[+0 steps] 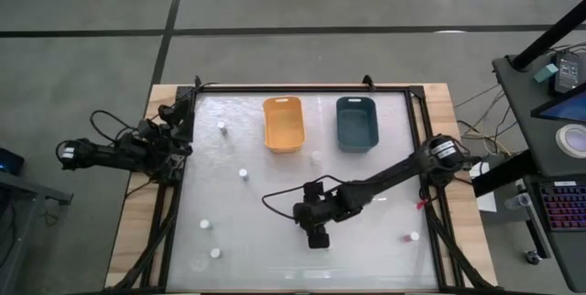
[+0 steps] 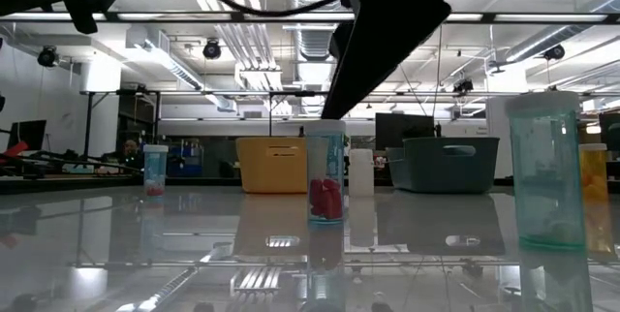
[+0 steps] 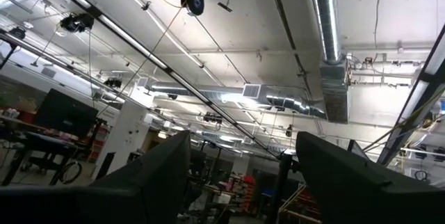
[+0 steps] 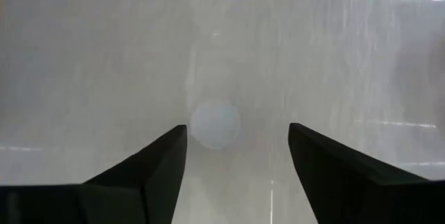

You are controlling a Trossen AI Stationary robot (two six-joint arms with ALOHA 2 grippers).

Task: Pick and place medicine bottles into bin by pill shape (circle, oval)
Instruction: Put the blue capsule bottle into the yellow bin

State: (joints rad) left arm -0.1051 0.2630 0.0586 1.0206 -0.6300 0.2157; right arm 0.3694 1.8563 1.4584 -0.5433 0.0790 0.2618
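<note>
From above, the right gripper (image 1: pixel 318 237) hangs over the near middle of the table (image 1: pixel 385 240), pointing down, which I judge is the approach for taking a bottle from the top; the left gripper (image 1: pixel 183 135) waits folded at the table's left edge, out of the way. The medicine bottles (image 1: pixel 244 173) stand scattered and well apart, and the orange bin (image 1: pixel 283 123) and the dark blue bin (image 1: pixel 356 123) sit side by side at the far edge, probably one for each pill shape. In the low view a clear bottle with red pills (image 2: pixel 325 171) stands under the dark arm; no writing can be read on any bottle. The left wrist view shows only the ceiling and the room beyond the spread fingers. In the right wrist view the fingers (image 4: pixel 149 172) are wide apart, with a round white cap (image 4: pixel 215 124) between them, below, not yet gripped.
</note>
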